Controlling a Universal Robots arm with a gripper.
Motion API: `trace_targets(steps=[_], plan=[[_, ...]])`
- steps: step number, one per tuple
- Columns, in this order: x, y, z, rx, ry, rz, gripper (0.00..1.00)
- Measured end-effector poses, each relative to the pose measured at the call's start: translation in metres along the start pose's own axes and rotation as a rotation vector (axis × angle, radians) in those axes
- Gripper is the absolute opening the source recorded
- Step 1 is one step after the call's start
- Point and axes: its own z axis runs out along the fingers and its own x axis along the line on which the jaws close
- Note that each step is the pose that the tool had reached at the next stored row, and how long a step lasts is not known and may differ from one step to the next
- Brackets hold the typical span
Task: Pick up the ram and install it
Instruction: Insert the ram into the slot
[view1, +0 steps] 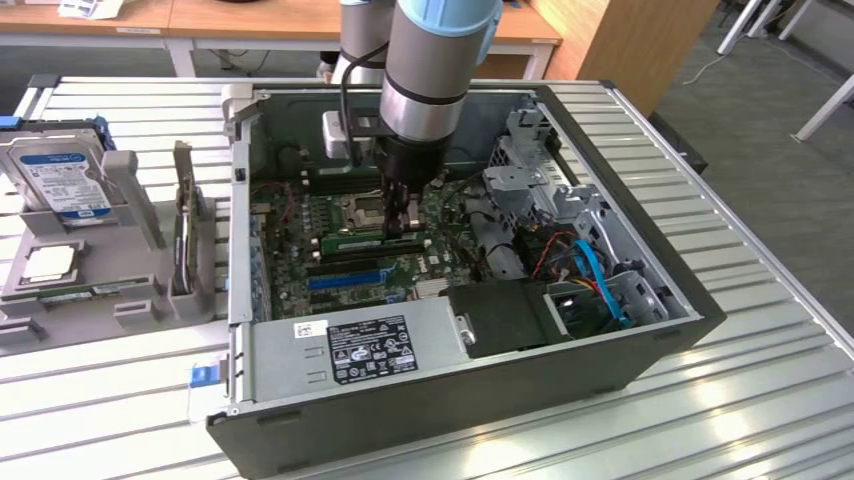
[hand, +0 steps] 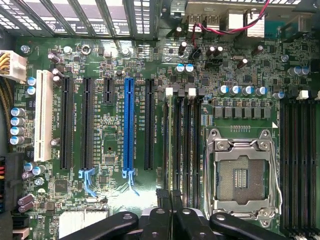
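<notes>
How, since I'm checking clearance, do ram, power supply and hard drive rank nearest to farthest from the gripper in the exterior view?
1. ram: at the gripper, inside the case.
2. power supply: along the case's near edge.
3. hard drive: outside, exterior view's left.

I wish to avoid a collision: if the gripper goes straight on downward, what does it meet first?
Most likely the memory slots on the motherboard, directly under the gripper and the ram it seems to grip; depth is unclear.

Both views down onto motherboard (view1: 287, 215) (hand: 114, 150)
</notes>
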Motion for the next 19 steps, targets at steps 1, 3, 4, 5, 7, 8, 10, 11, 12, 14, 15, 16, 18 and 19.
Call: trace_targets(steps=[1, 3, 4, 5, 7, 8, 10, 11, 12, 14, 15, 16, 18, 19], plan=[[0.0, 0.0, 0.0, 0.0, 0.0, 0.0, 0.11], [-0.0001, 0.0, 0.0001, 0.0001, -0.0002, 0.0, 0.11], [-0.0001, 0.0, 0.0001, 0.0001, -0.0002, 0.0, 0.11], [-0.0002, 0.0, 0.0001, 0.0, -0.0001, 0.0, 0.11], [-0.0002, 0.0, 0.0, 0.0, 0.0, 0.0, 0.11], [-0.0002, 0.0, 0.0, 0.0, 0.0001, 0.0, 0.11], [-0.0002, 0.0, 0.0002, 0.0, 0.0001, 0.0, 0.11], [-0.0002, 0.0, 0.0003, 0.0, 0.0001, 0.0, 0.11], [-0.0002, 0.0, 0.0003, 0.0, 0.0001, 0.0, 0.11], [-0.0001, 0.0, 0.0004, 0.0, 0.0, 0.0, 0.11], [-0.0001, 0.0, 0.0007, 0.0001, -0.0002, 0.0, 0.11], [-0.0001, 0.0, 0.0008, 0.0, 0.0, 0.0, 0.11], [-0.0001, 0.0, 0.0008, 0.0, 0.0, 0.0, 0.11], [-0.0001, 0.0, 0.0008, 0.0, 0.0, 0.0, 0.11]])
